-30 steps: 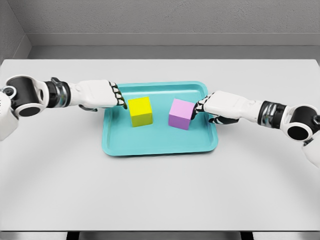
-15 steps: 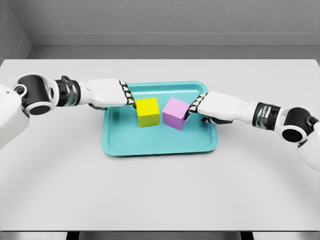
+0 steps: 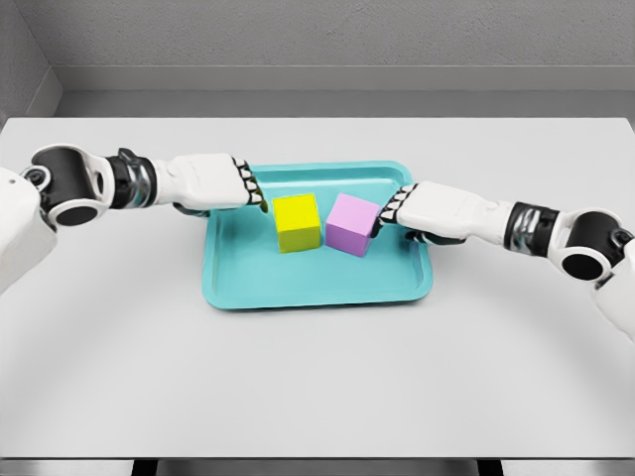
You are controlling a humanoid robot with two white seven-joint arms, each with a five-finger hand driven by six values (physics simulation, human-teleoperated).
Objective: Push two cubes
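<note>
I see the yellow cube (image 3: 298, 222) and the purple cube (image 3: 352, 225) side by side just above the middle of the frame, inside the teal tray (image 3: 317, 283). Their near edges look touching or all but touching; I cannot tell for sure. The purple one sits turned a little against the yellow one's square faces.

My left hand (image 3: 213, 183) comes in from the left of the frame, fingers held together and curled, gripping nothing. Its fingertips (image 3: 260, 203) lie just beside the yellow cube's upper-left corner, perhaps a hair apart. My right hand (image 3: 437, 213) enters from the right, fingers likewise bunched, with its fingertips (image 3: 382, 220) against the purple cube's right face.

What matters for the next move: each cube lies straight inward from its own hand, toward the frame's centre, so both pushes run along one left-to-right line. I judge the job nearly done; any more pressing risks twisting the purple cube further or squeezing the pair askew. All of it rests on the grey table (image 3: 317, 387).
</note>
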